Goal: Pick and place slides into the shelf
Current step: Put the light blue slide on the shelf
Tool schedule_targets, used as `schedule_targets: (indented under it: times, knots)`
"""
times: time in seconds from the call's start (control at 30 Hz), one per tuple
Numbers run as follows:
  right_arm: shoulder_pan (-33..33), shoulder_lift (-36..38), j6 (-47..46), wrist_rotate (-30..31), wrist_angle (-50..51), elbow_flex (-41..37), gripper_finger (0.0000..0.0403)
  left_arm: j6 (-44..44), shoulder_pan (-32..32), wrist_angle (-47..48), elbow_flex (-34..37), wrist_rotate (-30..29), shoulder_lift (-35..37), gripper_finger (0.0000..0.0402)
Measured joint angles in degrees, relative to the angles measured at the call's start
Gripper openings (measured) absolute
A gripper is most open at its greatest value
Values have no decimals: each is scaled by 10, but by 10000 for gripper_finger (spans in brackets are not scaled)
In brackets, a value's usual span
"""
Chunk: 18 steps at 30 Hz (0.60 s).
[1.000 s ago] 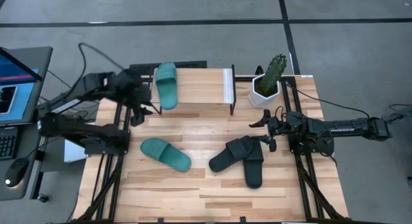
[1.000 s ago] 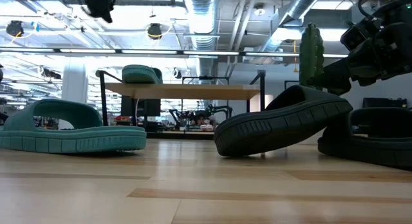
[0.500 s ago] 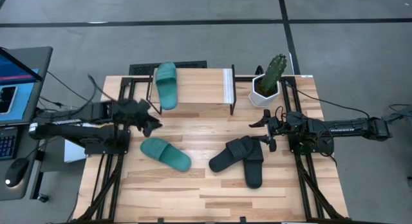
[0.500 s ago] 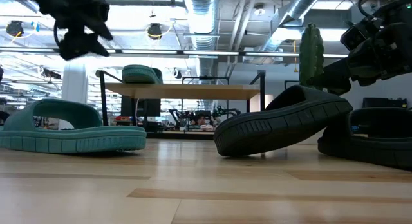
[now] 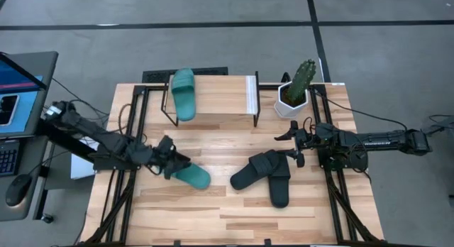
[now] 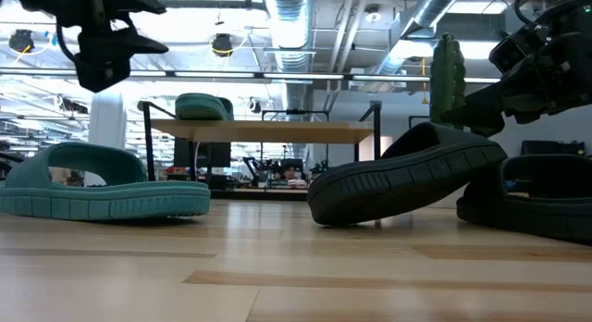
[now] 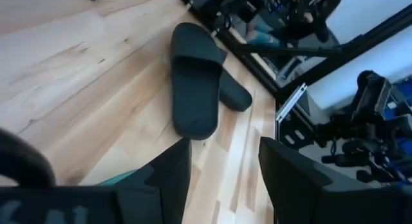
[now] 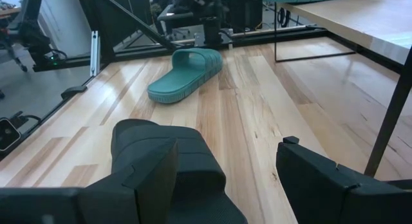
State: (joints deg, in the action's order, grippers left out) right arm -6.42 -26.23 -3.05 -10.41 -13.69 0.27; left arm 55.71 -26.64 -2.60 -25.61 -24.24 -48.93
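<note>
With one teal-green rubber slide (image 5: 184,94) already lying on the low wood-topped shelf (image 5: 220,96) at the table's far edge, the left tool (image 5: 172,164), fingers spread and empty, hovered over the second teal-green slide (image 5: 189,172) near the table's (image 5: 234,218) left edge, so picking it up seemed the step in hand. Next it would need to descend and close on the wide strap. The right tool (image 5: 291,140) waited spread by the two overlapping black slides (image 5: 264,172), just beside a white-potted cactus (image 5: 296,87) at the far right corner.

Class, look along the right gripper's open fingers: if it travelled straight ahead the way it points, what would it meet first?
Most likely the black slide lying right between the right gripper's open fingers. The teal slide lies farther along the table, though depth is hard to judge.
</note>
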Motion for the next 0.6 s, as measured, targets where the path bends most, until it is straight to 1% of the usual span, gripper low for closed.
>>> schedule_targets:
  times: [0.13,0.27,0.33,0.4,0.5,0.6]
  knots:
    - [0,0,0,0,0,0,249,11,-55,-42,0,-80,-55,171]
    - [0,0,0,0,0,0,249,27,-96,-89,0,-160,-109,171]
    - [0,0,0,0,0,0,249,37,-113,-120,0,-188,-136,171]
    - [0,0,0,0,0,0,249,41,-129,-158,0,-201,-161,171]
    - [0,0,0,0,0,0,249,41,-146,-217,0,-202,-185,171]
    - [0,0,0,0,0,0,249,41,-159,-224,-9,-205,-184,171]
